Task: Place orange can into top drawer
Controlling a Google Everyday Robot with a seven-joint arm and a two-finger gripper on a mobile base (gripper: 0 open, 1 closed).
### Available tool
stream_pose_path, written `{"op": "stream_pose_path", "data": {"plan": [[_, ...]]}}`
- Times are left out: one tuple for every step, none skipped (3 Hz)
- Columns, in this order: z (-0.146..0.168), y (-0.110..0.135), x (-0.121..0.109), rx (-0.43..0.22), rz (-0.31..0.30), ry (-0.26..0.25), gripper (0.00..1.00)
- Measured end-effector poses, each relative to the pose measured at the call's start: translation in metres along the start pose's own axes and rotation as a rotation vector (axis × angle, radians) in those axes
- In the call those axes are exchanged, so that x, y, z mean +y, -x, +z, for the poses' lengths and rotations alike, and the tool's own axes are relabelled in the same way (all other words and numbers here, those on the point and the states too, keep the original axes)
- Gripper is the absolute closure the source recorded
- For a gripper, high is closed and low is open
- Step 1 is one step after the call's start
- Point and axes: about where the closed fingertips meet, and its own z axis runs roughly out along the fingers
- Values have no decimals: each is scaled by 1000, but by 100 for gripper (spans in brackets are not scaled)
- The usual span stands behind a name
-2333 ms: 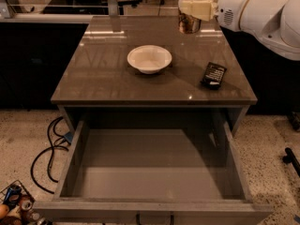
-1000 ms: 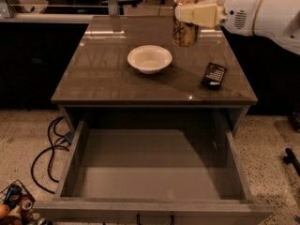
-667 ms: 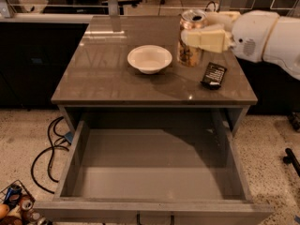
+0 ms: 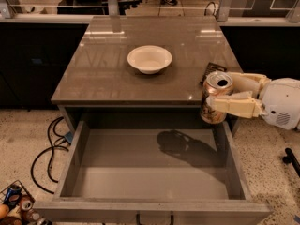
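The orange can (image 4: 214,97) is upright in my gripper (image 4: 224,93), whose cream fingers (image 4: 232,106) are shut around its sides. It hangs in the air at the right front corner of the table, over the right edge of the top drawer (image 4: 152,165). The drawer is pulled fully open below the tabletop, a wide shallow grey box with a dark handle (image 4: 153,218) at its front. The can's shadow falls on the drawer floor. My white arm (image 4: 280,103) reaches in from the right.
A white bowl (image 4: 149,59) sits in the middle of the brown tabletop (image 4: 103,74). A dark flat object (image 4: 211,69) lies behind the can. Black cables (image 4: 49,149) lie on the floor at left, with a basket of cans (image 4: 16,205) at bottom left.
My gripper has carried the orange can from above the table's back right forward and down to the right front corner, over the open drawer's right side.
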Motion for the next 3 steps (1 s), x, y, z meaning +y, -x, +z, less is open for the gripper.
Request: {"op": "stream_pose_path", "data": {"plan": [[1, 0, 1, 0, -1, 3, 100], [27, -22, 18, -16, 13, 45, 100], [64, -57, 49, -50, 51, 120, 100]]}}
